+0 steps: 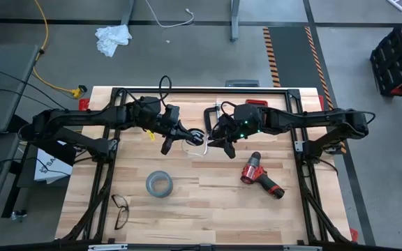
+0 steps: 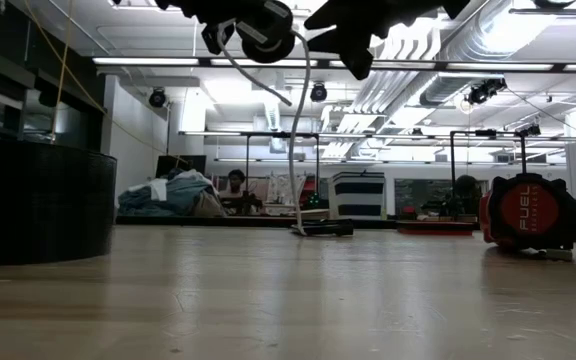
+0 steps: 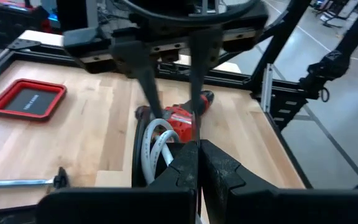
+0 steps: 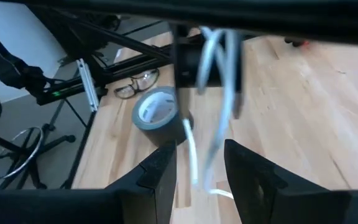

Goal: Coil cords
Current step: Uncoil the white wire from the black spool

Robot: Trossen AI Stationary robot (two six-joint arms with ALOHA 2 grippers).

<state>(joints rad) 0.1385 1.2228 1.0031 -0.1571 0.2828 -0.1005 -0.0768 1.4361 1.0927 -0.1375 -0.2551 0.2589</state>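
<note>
- The white cable [image 2: 296, 130] hangs above the middle of the table, looped between the two grippers, with its free tail dropping in front of the black clamp that rests on the wood in the low view.
- The black disc [image 2: 266, 32] is up at the left gripper [image 1: 175, 135], whose fingers are pressed together; in the left wrist view the white loops sit just beyond the fingertips [image 3: 199, 163], so it seems to pinch the coil beside the disc, though the contact itself is hidden.
- The right gripper [image 1: 219, 141] sits just beside it; its fingers stand apart with strands of cable running between them in the right wrist view. I cannot tell whether they grip or only guide.
- To do this wrap well, the left gripper should probably hold firm as the anchor while the right leads the slack around the disc, keeping each turn snug against the last.
- The main risk, I judge, is the dangling tail dragging or snagging as it lifts.
- Farther out on the table lie the grey tape roll [image 1: 158, 184], the red drill [image 1: 259, 177] and the glasses [image 1: 120, 210], all well apart from the cable.
</note>
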